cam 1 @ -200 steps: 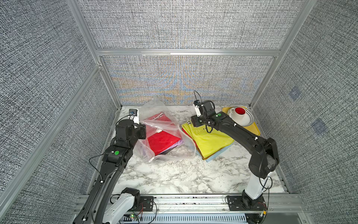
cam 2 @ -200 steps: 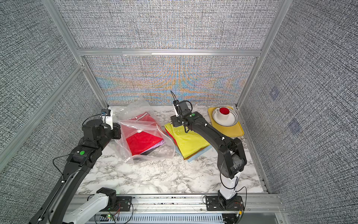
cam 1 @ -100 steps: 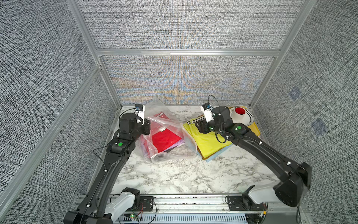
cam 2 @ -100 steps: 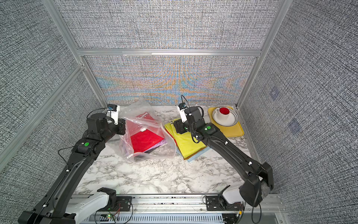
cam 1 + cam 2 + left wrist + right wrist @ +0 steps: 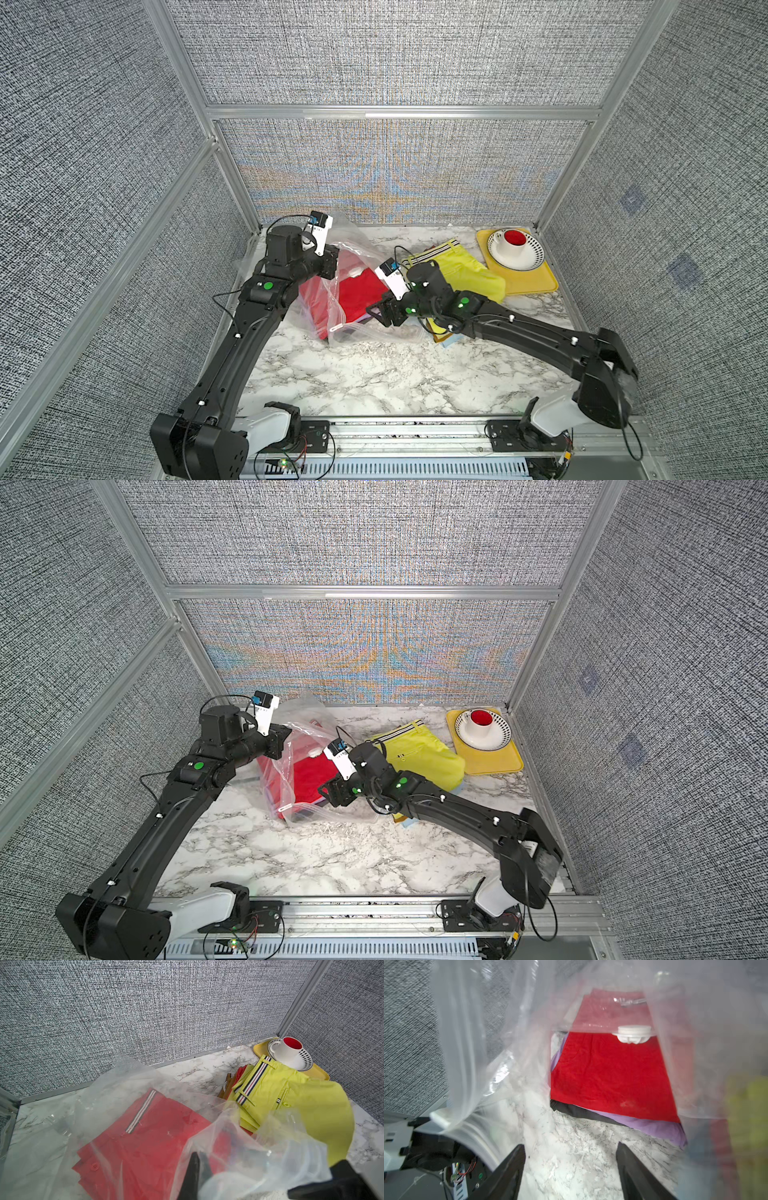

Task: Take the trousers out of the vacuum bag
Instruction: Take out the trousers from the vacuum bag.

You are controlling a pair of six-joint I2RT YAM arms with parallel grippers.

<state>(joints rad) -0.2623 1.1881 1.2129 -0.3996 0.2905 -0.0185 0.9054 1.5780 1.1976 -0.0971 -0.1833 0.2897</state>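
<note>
Right arm has swung off the yellow trousers (image 5: 465,270) and moved across to the bag's front opening; left arm has reached further back. The right gripper (image 5: 571,1147) stands wide with nothing between its jaws, nosing into the mouth of the vacuum bag (image 5: 353,253) above the bare marble table (image 5: 374,374). The left gripper (image 5: 330,266) is pinched tight on the bag's upper film and holds it raised. Inside the bag lie the red trousers (image 5: 608,1076), stacked on a lilac pair (image 5: 654,1128) and a dark layer (image 5: 571,1110); the white valve (image 5: 633,1032) hangs above them. Outside, just beside the bag, the yellow trousers top another stack, near the yellow tray (image 5: 536,286) with its cup (image 5: 513,243).
</note>
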